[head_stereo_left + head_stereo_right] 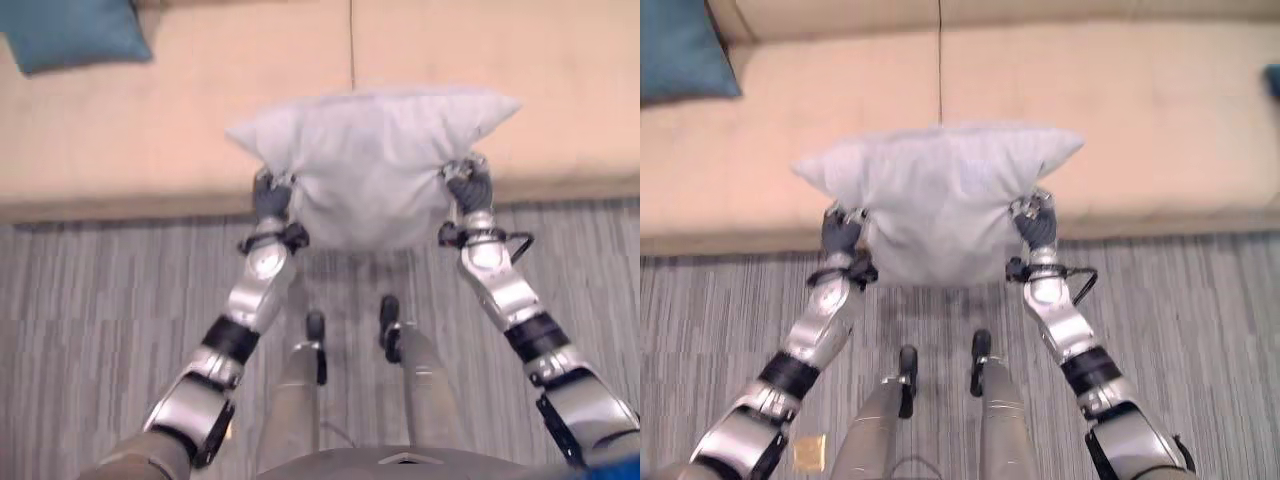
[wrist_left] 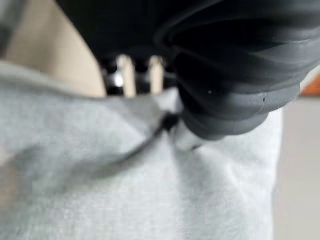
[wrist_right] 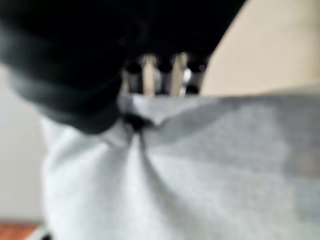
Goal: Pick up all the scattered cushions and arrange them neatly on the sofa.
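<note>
Teal cushion (image 1: 75,35) sits at the sofa's (image 1: 180,110) far left end. Left hand (image 1: 270,196) and right hand (image 1: 468,184) each have fingers (image 2: 125,75) pinched into a side of the pale grey cushion (image 1: 370,165), held above the seat's front edge. Best to carry it level, well onto the seat, before letting go.

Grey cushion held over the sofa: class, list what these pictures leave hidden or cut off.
- Grey cushion: its far face is turned away in both eye views.
- Left hand and right hand: fingers partly buried in pinched fabric in the wrist views.
- Teal cushion: cut off by the picture's edge.
- Sofa: ends cut off; the cushion covers part of the seat.
</note>
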Robot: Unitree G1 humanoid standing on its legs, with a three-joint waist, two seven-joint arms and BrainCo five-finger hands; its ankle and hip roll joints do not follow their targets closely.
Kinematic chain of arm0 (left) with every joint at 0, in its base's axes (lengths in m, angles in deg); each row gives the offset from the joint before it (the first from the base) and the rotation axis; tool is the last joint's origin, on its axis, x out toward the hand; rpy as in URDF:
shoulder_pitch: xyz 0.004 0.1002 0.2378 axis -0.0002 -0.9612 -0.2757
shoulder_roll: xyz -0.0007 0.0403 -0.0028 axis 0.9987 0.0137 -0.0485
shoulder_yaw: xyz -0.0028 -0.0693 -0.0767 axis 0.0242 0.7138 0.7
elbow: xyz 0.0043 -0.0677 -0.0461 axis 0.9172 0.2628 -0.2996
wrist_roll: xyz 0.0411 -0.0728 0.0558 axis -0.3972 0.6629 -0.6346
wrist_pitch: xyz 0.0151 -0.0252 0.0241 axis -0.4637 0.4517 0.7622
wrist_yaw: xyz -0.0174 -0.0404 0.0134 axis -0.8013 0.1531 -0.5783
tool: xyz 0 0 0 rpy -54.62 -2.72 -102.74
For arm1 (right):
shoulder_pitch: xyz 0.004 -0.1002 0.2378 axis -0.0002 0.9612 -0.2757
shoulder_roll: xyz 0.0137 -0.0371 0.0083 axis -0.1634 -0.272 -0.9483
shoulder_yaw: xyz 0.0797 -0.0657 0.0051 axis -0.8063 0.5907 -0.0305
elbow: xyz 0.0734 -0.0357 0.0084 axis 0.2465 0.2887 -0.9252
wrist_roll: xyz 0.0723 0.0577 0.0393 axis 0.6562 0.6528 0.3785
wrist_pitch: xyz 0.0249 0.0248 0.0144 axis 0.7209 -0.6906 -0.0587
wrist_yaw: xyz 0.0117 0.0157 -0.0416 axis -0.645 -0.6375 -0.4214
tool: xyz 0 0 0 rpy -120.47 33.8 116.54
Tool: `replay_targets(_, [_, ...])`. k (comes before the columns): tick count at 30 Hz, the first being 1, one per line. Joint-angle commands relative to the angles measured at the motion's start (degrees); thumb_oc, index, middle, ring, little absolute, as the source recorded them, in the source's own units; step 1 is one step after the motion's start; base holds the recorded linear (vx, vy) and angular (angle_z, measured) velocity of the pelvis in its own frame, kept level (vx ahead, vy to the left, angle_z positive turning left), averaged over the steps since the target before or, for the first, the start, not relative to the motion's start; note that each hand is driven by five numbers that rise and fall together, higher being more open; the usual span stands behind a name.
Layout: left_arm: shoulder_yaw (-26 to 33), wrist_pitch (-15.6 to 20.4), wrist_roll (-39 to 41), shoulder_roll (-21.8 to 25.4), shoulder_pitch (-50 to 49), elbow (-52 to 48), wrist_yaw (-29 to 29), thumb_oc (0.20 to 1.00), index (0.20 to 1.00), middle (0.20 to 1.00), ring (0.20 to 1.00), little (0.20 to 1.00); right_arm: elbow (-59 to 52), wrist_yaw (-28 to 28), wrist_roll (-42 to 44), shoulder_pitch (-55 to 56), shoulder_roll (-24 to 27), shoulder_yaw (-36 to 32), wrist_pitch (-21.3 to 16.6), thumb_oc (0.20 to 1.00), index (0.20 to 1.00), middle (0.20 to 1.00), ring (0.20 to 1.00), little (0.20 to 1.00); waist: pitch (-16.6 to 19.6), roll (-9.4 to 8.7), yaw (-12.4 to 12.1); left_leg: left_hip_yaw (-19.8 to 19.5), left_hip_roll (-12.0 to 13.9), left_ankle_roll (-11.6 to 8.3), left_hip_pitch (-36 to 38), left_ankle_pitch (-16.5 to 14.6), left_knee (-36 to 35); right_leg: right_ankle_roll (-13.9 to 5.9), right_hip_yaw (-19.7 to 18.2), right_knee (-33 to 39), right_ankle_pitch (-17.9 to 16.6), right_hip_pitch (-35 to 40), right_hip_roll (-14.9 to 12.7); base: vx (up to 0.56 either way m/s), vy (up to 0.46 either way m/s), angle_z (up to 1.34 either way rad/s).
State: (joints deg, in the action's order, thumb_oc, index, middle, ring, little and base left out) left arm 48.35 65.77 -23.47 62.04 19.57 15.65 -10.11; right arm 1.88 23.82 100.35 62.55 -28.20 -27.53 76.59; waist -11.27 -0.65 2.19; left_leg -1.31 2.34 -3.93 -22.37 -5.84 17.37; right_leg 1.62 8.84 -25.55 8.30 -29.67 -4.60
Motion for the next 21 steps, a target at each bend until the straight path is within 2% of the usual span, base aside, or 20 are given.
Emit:
replay_targets(1, [-5.52, 3.17, -6.45, -2.39, 13.57, -4.82, 7.81, 0.2, 0.2, 0.2, 0.2, 0.2, -4.61, 5.02, -4.1, -9.49, -3.05, 0.81, -4.91, 0.2, 0.2, 0.2, 0.2, 0.2, -1.59, -0.85, 1.19, 1.78, 0.34, 0.22, -3.68, 7.35, 2.31, -2.26, -0.49, 12.62, -5.76, 6.79, 2.05, 0.28, -0.161, 0.14])
replay_targets(2, [-5.66, 2.78, -7.55, -2.06, 11.62, -6.62, 8.27, 0.2, 0.2, 0.2, 0.2, 0.2, -5.92, 5.82, -3.47, -6.49, -3.39, -0.07, -5.12, 0.2, 0.2, 0.2, 0.2, 0.2, -0.39, -1.18, 1.21, 2.02, 0.96, -0.47, -1.0, 9.21, 3.34, -2.12, 0.02, 14.75, -5.94, 11.25, 2.34, 0.25, -0.081, 0.14])
replay_targets(4, [-5.33, 2.53, -8.35, -2.17, 9.7, -8.03, 8.78, 0.2, 0.2, 0.2, 0.2, 0.2, -7.26, 6.75, -3.28, -3.8, -3.52, -0.69, -5.12, 0.2, 0.2, 0.2, 0.2, 0.2, 1.17, -1.25, 1.24, 2.19, 1.27, -0.64, 1.81, 10.9, 2.14, -2.33, 0.36, 17.11, -6.0, 15.19, 2.17, 0.23, -0.018, 0.21])
replay_targets(6, [-5.47, 2.38, -8.64, -2.05, 8.24, -8.45, 9.21, 0.2, 0.2, 0.2, 0.2, 0.2, -7.81, 7.35, -3.19, -1.52, -3.77, -1.53, -5.13, 0.2, 0.2, 0.2, 0.2, 0.2, 3.27, -0.48, 1.55, 4.14, 2.38, -0.47, 6.52, 11.17, -6.51, -3.0, 1.31, 17.77, -5.69, 17.37, 2.45, 0.3, 0.066, 0.2])
replay_targets(7, [-5.56, 2.01, -8.94, -1.83, 7.24, -9.01, 9.52, 0.2, 0.2, 0.2, 0.2, 0.2, -8.41, 7.62, -2.71, 0.62, -3.8, -2.5, -5.17, 0.2, 0.2, 0.2, 0.2, 0.2, 4.97, -0.07, 1.61, 5.84, 2.19, -0.81, 8.43, 12.43, -12.41, -3.53, 1.78, 18.5, -5.42, 19.92, 2.5, 0.36, 0.111, 0.19])
replay_targets(9, [-5.49, 1.39, -9.97, -2.01, 6.5, -9.34, 9.58, 0.2, 0.2, 0.2, 0.2, 0.2, -9.14, 7.17, -2.92, 2.42, -3.66, -3.36, -5.19, 0.2, 0.2, 0.2, 0.2, 0.2, 5.37, -0.14, 1.45, 8.62, 1.89, -1.06, 7.4, 14.98, -13.77, -3.75, 1.81, 19.35, -4.97, 23.52, 2.53, 0.28, 0.107, 0.39])
replay_targets(11, [-5.02, 1.32, -9.66, -2.38, 5.64, -8.93, 9.61, 0.2, 0.2, 0.2, 0.2, 0.2, -9.08, 6.94, -3.0, 2.81, -3.99, -3.61, -5.21, 0.2, 0.2, 0.2, 0.2, 0.2, 5.45, -0.33, 0.62, 9.13, 1.52, -0.99, 6.98, 15.52, -13.5, -3.87, 1.16, 19.51, -4.7, 25.71, 2.83, 0.2, 0.114, 0.18])
replay_targets(12, [-4.3, 1.52, -9.26, -2.23, 4.53, -9.09, 9.67, 0.2, 0.2, 0.2, 0.2, 0.2, -8.93, 7.35, -2.94, 2.92, -4.13, -3.41, -5.04, 0.2, 0.2, 0.2, 0.2, 0.2, 5.74, -0.28, 0.34, 8.44, 1.2, -0.18, 9.19, 13.7, -13.8, -4.45, 0.54, 18.79, -4.07, 26.36, 2.61, 0.13, 0.104, -0.34])
replay_targets(14, [-4.4, 1.32, -9.45, -2.13, 3.87, -9.27, 9.75, 0.2, 0.2, 0.2, 0.2, 0.2, -8.5, 7.44, -3.15, 3.41, -4.42, -3.44, -4.95, 0.2, 0.2, 0.2, 0.2, 0.2, 6.62, -0.28, 0.28, 8.12, 1.07, -0.01, 10.09, 13.47, -14.28, -4.78, 0.53, 19.07, -4.14, 27.06, 2.31, 0.18, 0.131, -0.59])
replay_targets(15, [-3.99, 1.12, -9.32, -1.72, 2.93, -9.71, 10.23, 0.2, 0.2, 0.2, 0.2, 0.2, -8.06, 7.63, -3.29, 3.09, -4.58, -3.42, -4.6, 0.2, 0.2, 0.2, 0.2, 0.2, 7.26, -0.54, -0.06, 8.34, 0.25, 1.17, 11.21, 11.74, -13.48, -5.89, -0.31, 18.48, -4.36, 27.97, 1.12, 0.41, 0.389, -0.52])
replay_targets(16, [-3.45, 0.71, -9.28, -1.15, 0.69, -10.59, 10.73, 0.2, 0.2, 0.2, 0.2, 0.2, -8.42, 8.58, -3.94, 3.48, -5.2, -3.4, -4.06, 0.2, 0.2, 0.2, 0.2, 0.2, 7.92, -0.77, -0.98, 9.5, -1.14, 3.48, 14.31, 8.75, -13.12, -7.91, -1.9, 14.03, -6.33, 27.86, -0.75, 0.33, 0.368, -0.46])
replay_targets(17, [-3.46, 0.7, -9.28, -1.14, 0.66, -10.61, 10.74, 0.2, 0.2, 0.2, 0.2, 0.2, -8.43, 8.59, -3.95, 3.5, -5.22, -3.4, -4.06, 0.2, 0.2, 0.2, 0.2, 0.2, 7.89, -0.83, -1.15, 9.69, -1.16, 3.52, 14.4, 8.72, -13.15, -7.96, -2.11, 13.83, -6.24, 27.77, -0.79, 0.24, 0.345, -0.33])
replay_targets(19, [-3.48, 0.5, -8.81, -1.1, -0.09, -11.31, 10.96, 0.2, 0.2, 0.2, 0.2, 0.2, -8.32, 8.55, -4.6, 3.55, -5.46, -2.99, -3.84, 0.2, 0.2, 0.2, 0.2, 0.2, 7.4, -0.91, -1.45, 10.12, -2.49, 5.57, 15.97, 6.76, -12.23, -9.82, -2.89, 5.2, -10.75, 25.82, -2.93, 0.1, 0.232, -0.37])
replay_targets(20, [-3.46, 0.47, -8.88, -0.7, -0.19, -11.42, 10.96, 0.2, 0.2, 0.2, 0.2, 0.2, -8.39, 8.83, -4.75, 3.34, -5.56, -2.81, -3.66, 0.2, 0.2, 0.2, 0.2, 0.2, 7.16, -0.54, -1.37, 10.25, -2.29, 6.27, 16.89, 6.47, -12.34, -9.69, -3.38, 1.78, -12.47, 24.17, -3.0, 0.16, 0.302, -0.26])
replay_targets(21, [-3.49, 0.33, -9.06, -0.29, -0.06, -11.41, 10.82, 0.2, 0.2, 0.2, 0.2, 0.2, -8.29, 9.0, -4.97, 2.64, -5.85, -2.19, -3.75, 0.2, 0.2, 0.2, 0.2, 0.2, 6.47, 0.24, -0.95, 9.98, -2.03, 7.43, 18.52, 5.22, -12.34, -8.96, -3.8, -4.01, -12.37, 21.52, -2.61, 0.11, 0.218, -0.11])
